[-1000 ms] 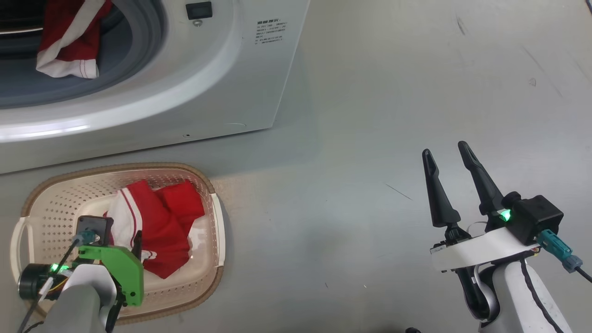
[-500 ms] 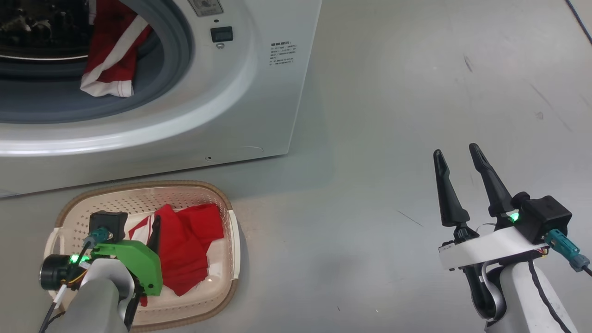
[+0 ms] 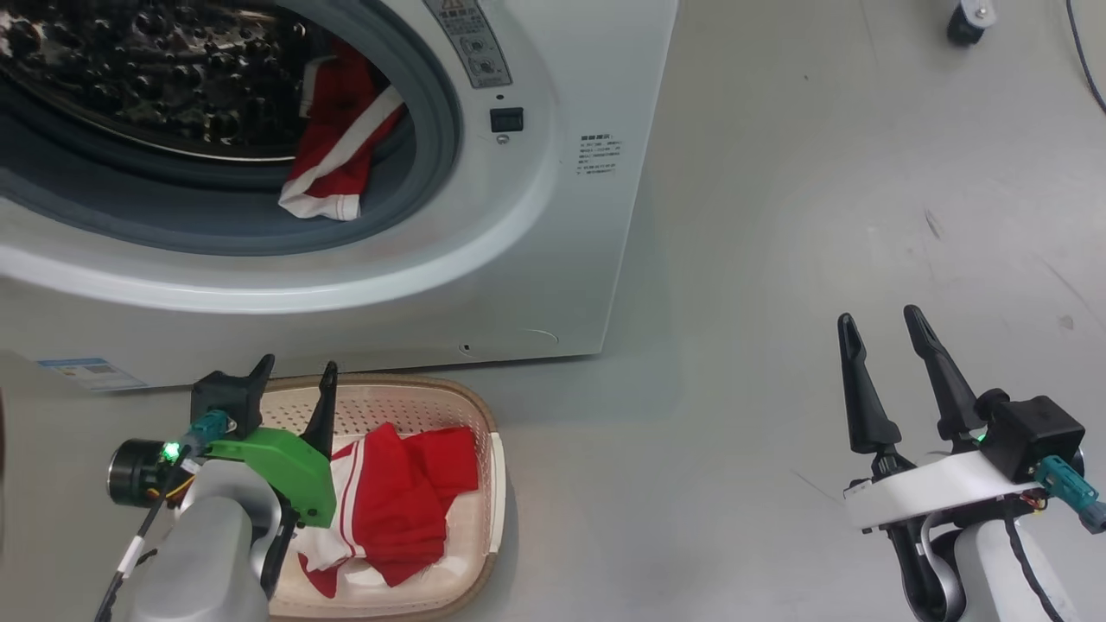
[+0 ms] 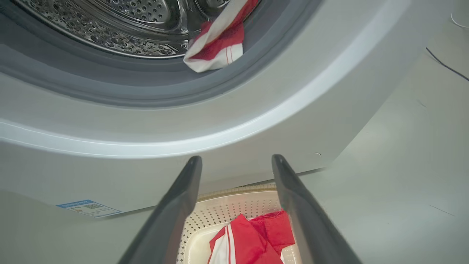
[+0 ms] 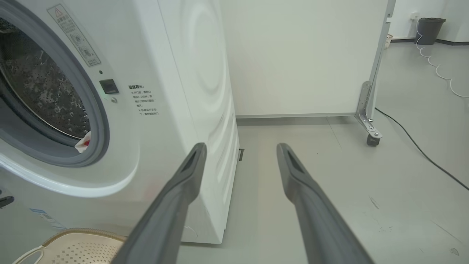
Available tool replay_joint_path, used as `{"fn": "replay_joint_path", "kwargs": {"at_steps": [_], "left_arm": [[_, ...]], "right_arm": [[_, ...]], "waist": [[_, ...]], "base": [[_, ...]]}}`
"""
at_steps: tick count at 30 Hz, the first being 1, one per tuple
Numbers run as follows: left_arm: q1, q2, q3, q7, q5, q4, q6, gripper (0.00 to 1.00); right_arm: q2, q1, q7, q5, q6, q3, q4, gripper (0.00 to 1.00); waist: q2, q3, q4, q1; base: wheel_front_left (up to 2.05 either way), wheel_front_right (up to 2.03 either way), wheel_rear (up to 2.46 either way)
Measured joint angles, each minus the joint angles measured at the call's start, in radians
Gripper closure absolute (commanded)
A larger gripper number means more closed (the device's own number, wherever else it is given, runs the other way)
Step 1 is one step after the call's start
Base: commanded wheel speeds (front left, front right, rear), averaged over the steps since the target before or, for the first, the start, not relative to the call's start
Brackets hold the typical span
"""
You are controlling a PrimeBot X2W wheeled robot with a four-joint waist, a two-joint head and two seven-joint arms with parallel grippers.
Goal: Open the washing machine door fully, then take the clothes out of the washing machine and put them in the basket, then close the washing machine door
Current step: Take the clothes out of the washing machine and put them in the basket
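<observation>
The white washing machine stands with its grey-ringed mouth uncovered; its door is out of view. One piece of the clothes, red with white trim, hangs over the mouth's lower right lip. More red clothes lie in the cream basket on the floor in front of the machine. My left gripper hovers open above the basket's rear left edge, empty. Far to the right, my right gripper is open over bare floor, holding nothing.
A blue label sits low on the machine's front. Right of the machine stands a white wheeled panel with a caster. A black cable crosses the floor, and a dark bin stands far back.
The head camera has tilted up, showing more of the drum. My left gripper has opened wider and lifted clear of the red garment, which stays in the basket. The right arm has risen slightly.
</observation>
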Motion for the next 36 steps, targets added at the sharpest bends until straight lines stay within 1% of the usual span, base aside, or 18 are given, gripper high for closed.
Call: {"fn": "replay_joint_path", "kwargs": {"at_steps": [9, 16, 27, 36], "left_arm": [[0.016, -0.016, 0.014, -0.001, -0.040, -0.086, -0.001, 0.00], [0.077, -0.017, 0.038, -0.001, -0.044, -0.212, -0.001, 0.00], [0.190, -0.019, 0.081, -0.001, -0.050, -0.369, -0.001, 0.00], [0.262, -0.020, 0.083, -0.004, -0.041, -0.456, 0.000, 0.00]], "right_arm": [[0.000, 0.048, 0.000, 0.000, 0.000, -0.006, 0.009, 0.00], [0.000, 0.072, 0.000, 0.000, 0.000, -0.004, 0.008, 0.00], [0.001, 0.109, 0.000, 0.000, 0.000, -0.005, 0.007, 0.00], [0.001, 0.129, 0.000, 0.000, 0.000, 0.003, -0.002, 0.00]], "waist": [[0.0000, -0.089, 0.063, 0.0000], [0.0000, -0.143, 0.094, 0.0000], [0.0000, -0.196, 0.106, 0.0000], [0.0000, -0.212, 0.104, 0.0000]], "base": [[0.00, 0.00, 0.00], [0.00, 0.00, 0.00], [0.00, 0.00, 0.00], [0.00, 0.00, 0.00]]}}
